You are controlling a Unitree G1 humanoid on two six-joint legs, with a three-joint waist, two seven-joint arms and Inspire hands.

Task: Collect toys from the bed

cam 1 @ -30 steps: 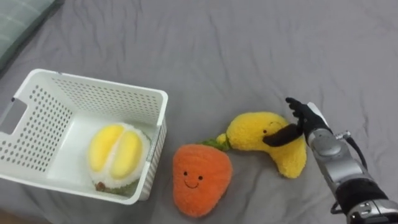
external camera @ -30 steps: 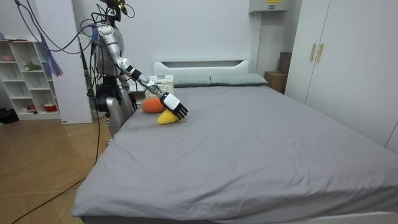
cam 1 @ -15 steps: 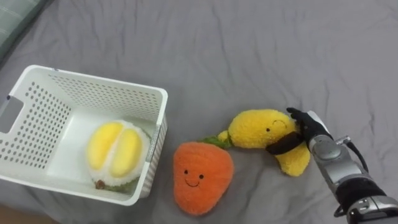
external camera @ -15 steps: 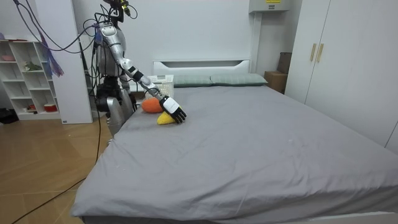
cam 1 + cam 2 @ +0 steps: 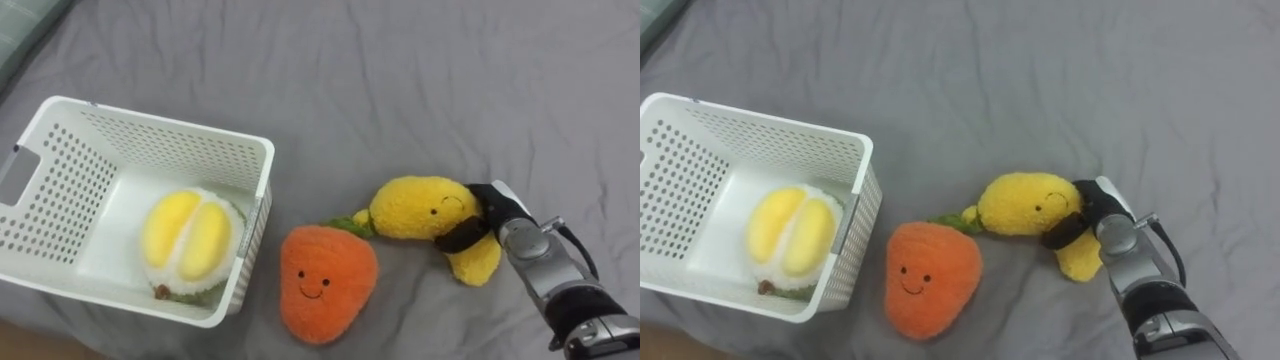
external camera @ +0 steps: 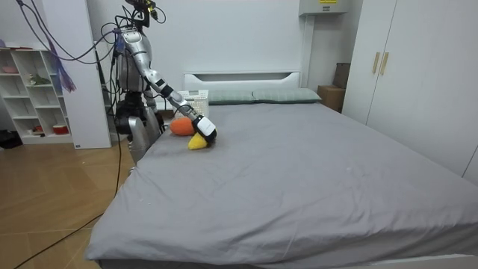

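Banana toy (image 5: 425,208) flat, long axis L-R, right hand (image 5: 492,207) closing round it.

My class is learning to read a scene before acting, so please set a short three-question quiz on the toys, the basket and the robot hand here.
1. Multiple choice: which toy does the right robot hand have its fingers closing round? A the orange carrot plush; B the yellow plush; C the durian plush.
2. True or false: the orange carrot plush lies inside the white basket.
3. Fill in: the toy already in the white basket is the ____ plush.
Key: 1 B. 2 false; it lies on the grey bed, beside the basket. 3 durian.
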